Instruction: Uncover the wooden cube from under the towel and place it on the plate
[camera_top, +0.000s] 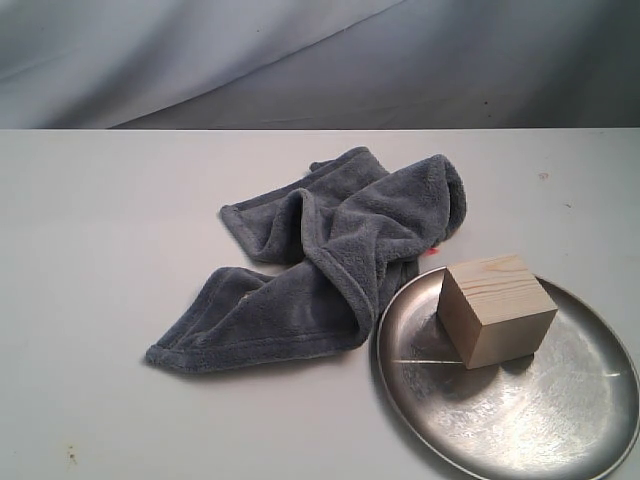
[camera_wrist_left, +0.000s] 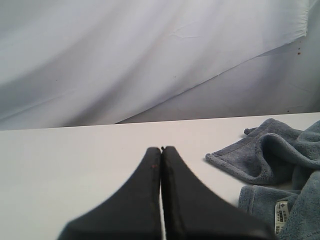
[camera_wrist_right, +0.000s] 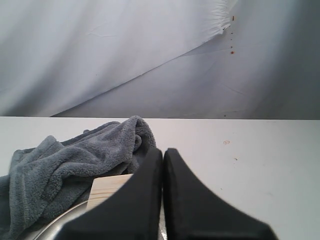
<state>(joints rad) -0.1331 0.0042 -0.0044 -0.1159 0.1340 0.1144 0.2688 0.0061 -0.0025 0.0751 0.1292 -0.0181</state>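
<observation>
The plate (camera_top: 535, 425) lies nearest, a round silver dish with a shallow rim and a brushed, mirror-like face, and the wooden cube (camera_top: 497, 310) sits on it, flat on one face, toward the plate's far side. The cube is pale tan with fine grain lines on its top and is fully uncovered. The right gripper (camera_wrist_right: 163, 151) has its two dark fingers pressed together with nothing between them. The cube is just ahead of it and low, partly hidden behind its fingers, with the plate's rim below that. The towel (camera_top: 330, 260), a fluffy grey-blue fleece with a stitched hem, lies crumpled and twisted on the white table (camera_top: 100, 250), beyond the cube as the right gripper faces it and meeting the plate's rim on that side. The left gripper (camera_wrist_left: 161, 150) is likewise closed and empty. The towel's folded edge and a small sewn label lie ahead of it and off to one side, well clear of its tips. Neither arm shows in the exterior view. Judged from this, both steps look complete: the cube is bared and resting on the plate. The next move seems to call for little more than holding both arms back so that neither nudges the cube or drags the towel.
</observation>
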